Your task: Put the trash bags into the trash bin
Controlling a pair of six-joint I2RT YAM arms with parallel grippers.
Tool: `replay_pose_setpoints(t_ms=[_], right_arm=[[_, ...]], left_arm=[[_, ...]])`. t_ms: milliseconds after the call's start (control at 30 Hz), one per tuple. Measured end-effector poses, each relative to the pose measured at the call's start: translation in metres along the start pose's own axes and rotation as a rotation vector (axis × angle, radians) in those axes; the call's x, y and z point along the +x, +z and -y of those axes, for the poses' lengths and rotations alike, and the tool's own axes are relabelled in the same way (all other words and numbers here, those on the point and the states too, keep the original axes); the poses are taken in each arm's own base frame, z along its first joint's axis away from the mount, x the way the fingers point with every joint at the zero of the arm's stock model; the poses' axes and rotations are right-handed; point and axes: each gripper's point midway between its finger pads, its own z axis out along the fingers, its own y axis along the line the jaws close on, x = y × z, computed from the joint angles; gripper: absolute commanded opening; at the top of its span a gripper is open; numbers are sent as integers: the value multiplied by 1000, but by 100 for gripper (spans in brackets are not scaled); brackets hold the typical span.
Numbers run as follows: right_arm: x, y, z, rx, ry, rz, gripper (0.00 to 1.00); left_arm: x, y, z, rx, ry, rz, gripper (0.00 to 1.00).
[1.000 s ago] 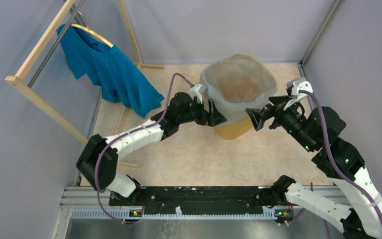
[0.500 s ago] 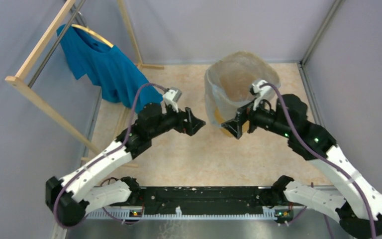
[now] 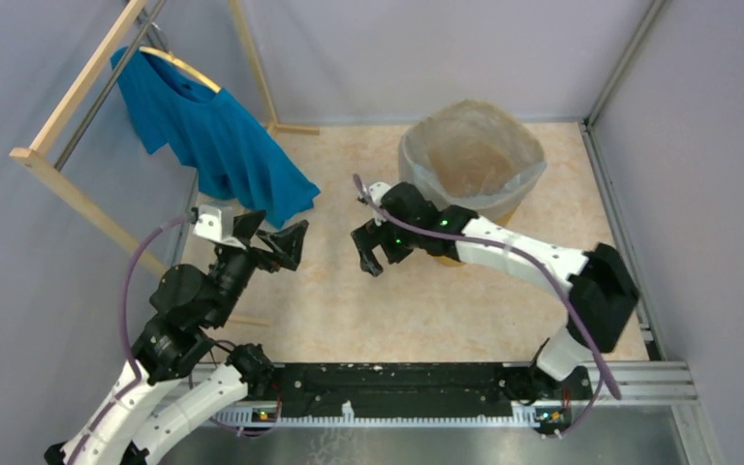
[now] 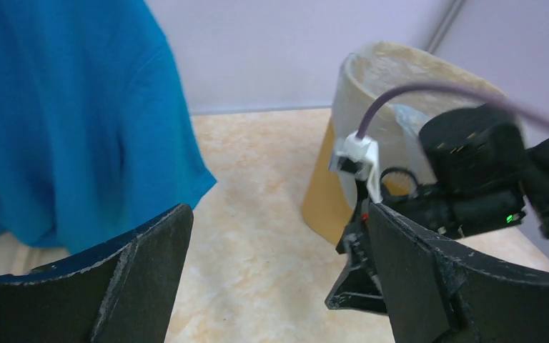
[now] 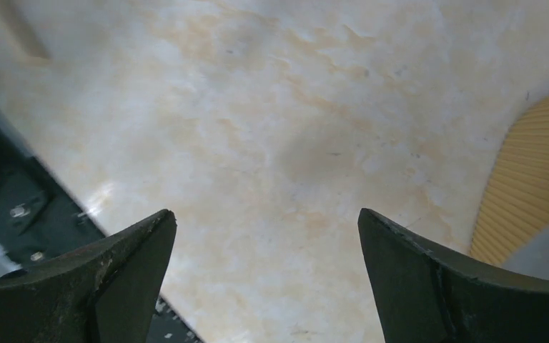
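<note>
The trash bin [image 3: 517,205] stands at the back of the floor, yellow-orange, and shows again in the left wrist view [image 4: 325,200]. The trash bag [image 3: 470,155], a pale translucent film, lines it and folds down over its rim [image 4: 400,78]. My left gripper [image 3: 279,238] hovers open well left of the bin, near the blue shirt, nothing between its fingers [image 4: 150,250]. My right gripper [image 3: 369,252] is open and empty too, just left of the bin's front and low over the floor. The right wrist view shows bare floor between the fingers [image 5: 129,250], the bin wall [image 5: 536,179] at the right edge.
A bright blue T-shirt [image 3: 208,131] hangs on a wooden rack [image 3: 68,107] at the back left. Grey walls close in the floor on three sides. A black rail [image 3: 397,383] with the arm bases runs along the near edge.
Both grippers have drawn away from the bin's rim. The left arm swung back left toward the shirt. The right arm crossed left in front of the bin. The bag stays on the bin.
</note>
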Motion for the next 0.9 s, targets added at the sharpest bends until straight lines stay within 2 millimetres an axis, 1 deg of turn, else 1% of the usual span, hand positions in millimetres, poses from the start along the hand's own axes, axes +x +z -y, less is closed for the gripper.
replay_pose_setpoints(t_ms=[67,133,200,267,333,433,500,767,833,900], right_arm=[[19,29,18,95,-6,-76,99],[35,46,37,193,-20,-138,99],[44,58,56,302,-42,-186,99],[48,64,76,407,-65,-216,99],[49,62,95,499,-82,-231,99],[43,55,116,579,-80,-224,99],[38,49,134,625,-60,-212,99],[24,19,230,800,59,-179,99],[21,14,255,840,79,-178,99],[16,13,277,867,102,-170,99]], left_arm=[[0,-3,-8,-33,18,14,99],[7,-2,-14,-60,45,-1,99],[18,1,-18,-74,70,-34,99],[27,4,-19,-78,89,-64,99],[35,7,-18,-73,101,-90,99],[48,11,-17,-60,114,-127,99],[57,13,-15,-49,122,-151,99],[68,18,-9,-10,149,-193,99],[68,18,-7,1,149,-194,99],[68,17,-6,10,149,-196,99]])
